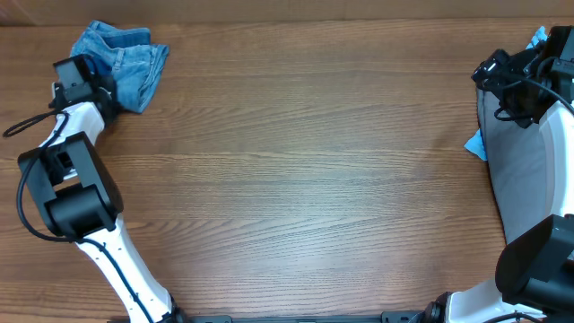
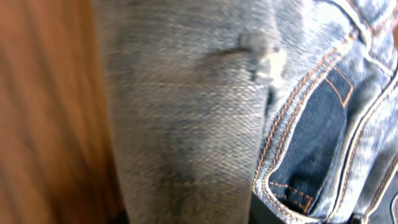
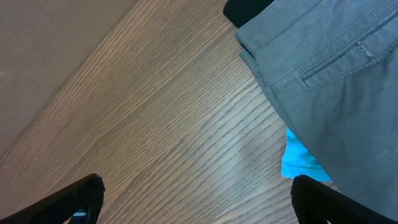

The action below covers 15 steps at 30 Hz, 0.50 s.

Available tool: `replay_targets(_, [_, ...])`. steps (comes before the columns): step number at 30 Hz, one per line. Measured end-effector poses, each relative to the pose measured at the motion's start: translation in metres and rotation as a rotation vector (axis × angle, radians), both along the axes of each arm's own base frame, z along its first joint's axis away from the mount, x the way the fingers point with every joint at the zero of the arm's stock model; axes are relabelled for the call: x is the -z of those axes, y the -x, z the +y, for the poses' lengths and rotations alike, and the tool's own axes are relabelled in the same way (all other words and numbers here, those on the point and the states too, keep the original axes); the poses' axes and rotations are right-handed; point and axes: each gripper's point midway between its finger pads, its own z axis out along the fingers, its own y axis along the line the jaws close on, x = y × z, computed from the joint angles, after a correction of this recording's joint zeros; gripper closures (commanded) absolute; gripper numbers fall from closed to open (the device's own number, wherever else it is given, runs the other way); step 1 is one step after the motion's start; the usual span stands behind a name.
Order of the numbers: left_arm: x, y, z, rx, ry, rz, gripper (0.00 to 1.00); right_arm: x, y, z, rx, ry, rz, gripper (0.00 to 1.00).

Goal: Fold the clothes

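Jeans [image 1: 130, 56] bunched; left pincer [image 1: 106, 88] against them, grip unclear; right pincer [image 3: 196, 190] wide, near grey shorts [image 3: 336, 74].

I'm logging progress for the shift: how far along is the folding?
Done: nothing clearly. The grey shorts lie flat at the right edge, over a bright blue cloth, but I cannot tell if they are folded. In hand: the left gripper is at the jeans, crumpled in the far left corner; grip unclear. The right gripper is open and empty. Left: the jeans, possibly everything.
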Motion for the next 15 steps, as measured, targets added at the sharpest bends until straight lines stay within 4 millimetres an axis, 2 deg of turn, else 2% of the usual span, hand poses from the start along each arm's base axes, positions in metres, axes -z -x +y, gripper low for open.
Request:
replay_targets(6, [0.002, 0.021, 0.039, -0.164, 0.058, -0.009, 0.69, 0.000, 0.000, 0.000, 0.000, -0.001, 0.000, 0.00])
replay_targets(12, [-0.001, 0.020, 0.047, -0.214, 0.038, -0.030, 0.62, 0.000, 0.000, 0.000, 0.000, 0.000, 0.000, 0.00])
replay_targets(15, [-0.004, 0.015, 0.048, -0.201, 0.001, -0.043, 0.53, 0.000, 0.000, 0.000, 0.000, 0.000, 0.000, 0.00])
